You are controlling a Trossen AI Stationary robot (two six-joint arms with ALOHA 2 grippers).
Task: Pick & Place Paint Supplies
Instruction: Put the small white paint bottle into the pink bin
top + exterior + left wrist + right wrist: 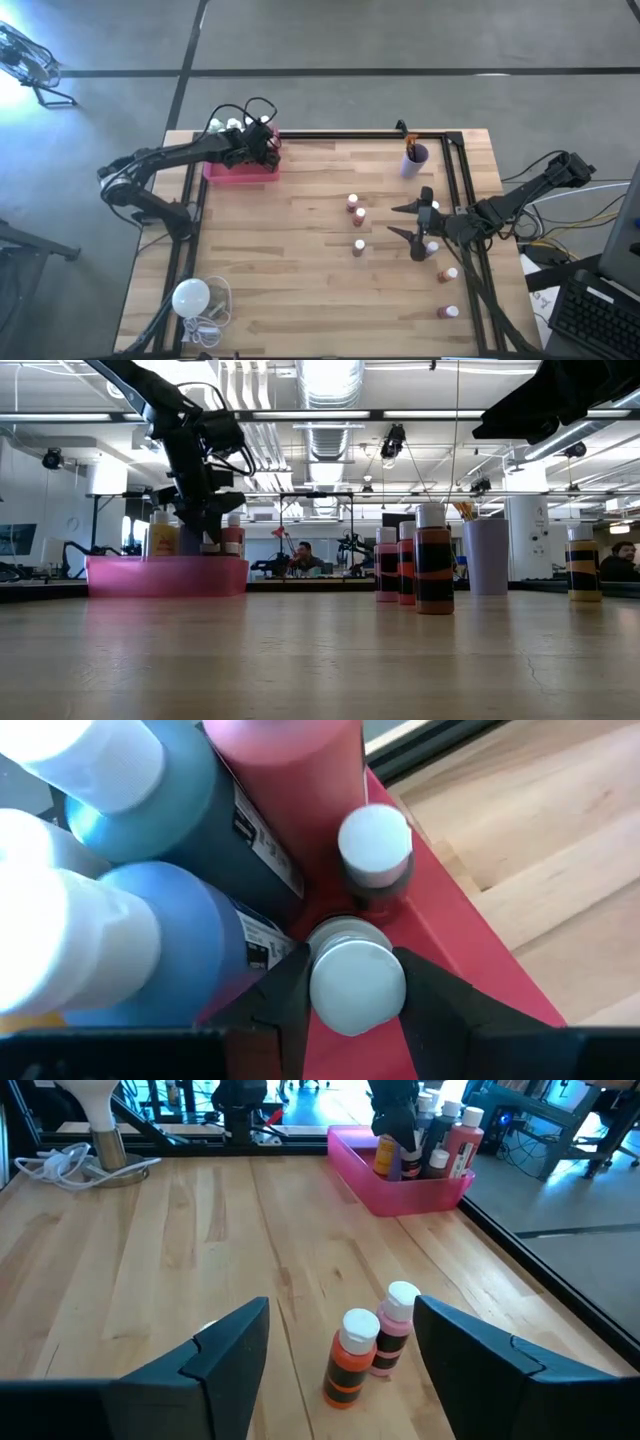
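Left hand (345, 1005) stood clamped on 1 small white-capped paint bottle (357, 985), low inside the pink tray (240, 172) among larger bottles; release advised only once seated upright. Right hand (340, 1355) hung apart facing 2 small bottles (352, 1358) on the worktop (300, 270); forward reach with downward tilt advised.

Probably lab: exposed ceiling ducts (330, 400)

Paint bottles (424, 1138) upright in pink bin; small white-capped bottles (355, 208) upright, scattered on table.

Grey concrete floor (400, 35), ceiling ducts (330, 400), strip lights overhead.
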